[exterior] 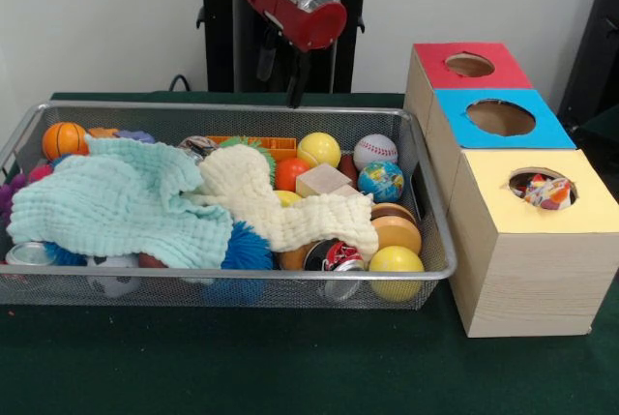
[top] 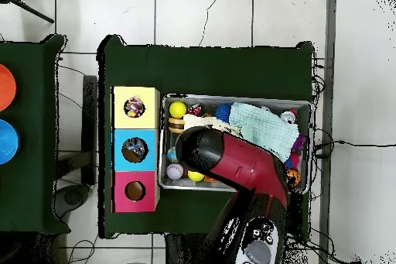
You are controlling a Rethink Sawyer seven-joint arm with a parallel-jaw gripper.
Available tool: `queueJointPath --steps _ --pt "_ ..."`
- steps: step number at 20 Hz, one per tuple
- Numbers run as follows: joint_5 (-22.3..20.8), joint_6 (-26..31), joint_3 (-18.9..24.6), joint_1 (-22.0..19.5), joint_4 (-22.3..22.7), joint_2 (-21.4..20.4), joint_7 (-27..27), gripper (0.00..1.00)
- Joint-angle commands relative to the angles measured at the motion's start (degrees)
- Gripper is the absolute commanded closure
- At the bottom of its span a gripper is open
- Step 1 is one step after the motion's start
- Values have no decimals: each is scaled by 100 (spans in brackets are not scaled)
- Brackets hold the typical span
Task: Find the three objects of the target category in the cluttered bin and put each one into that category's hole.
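Note:
The wire mesh bin (exterior: 232,276) stands on the green table, full of clutter; it also shows in the overhead view (top: 232,98). A printed cloth ball (exterior: 546,191) lies inside the round hole of the yellow-topped box (exterior: 522,207), and shows there from above too (top: 135,107). No other printed cloth ball shows in the bin; towels cover much of it. My gripper (exterior: 292,78) hangs above the bin's inside, holding nothing that I can see. In the overhead view my red and black arm (top: 232,160) hides the gripper and the bin's middle.
A mint towel (exterior: 116,202) and a cream towel (exterior: 280,210) lie over the clutter. Around them are a yellow ball (exterior: 397,260), a baseball (exterior: 375,151), a globe ball (exterior: 381,181), a wooden block (exterior: 324,180) and a small basketball (exterior: 64,139). The blue-topped box (exterior: 542,130) and the red-topped box (exterior: 435,67) stand behind the yellow one.

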Motion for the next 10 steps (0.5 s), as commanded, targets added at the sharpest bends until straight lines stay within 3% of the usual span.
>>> queueJointPath --steps 1,10 --pt "-611 -295 896 -231 88 33 -669 0" --pt "-1122 -1022 1266 -685 83 420 -546 0"
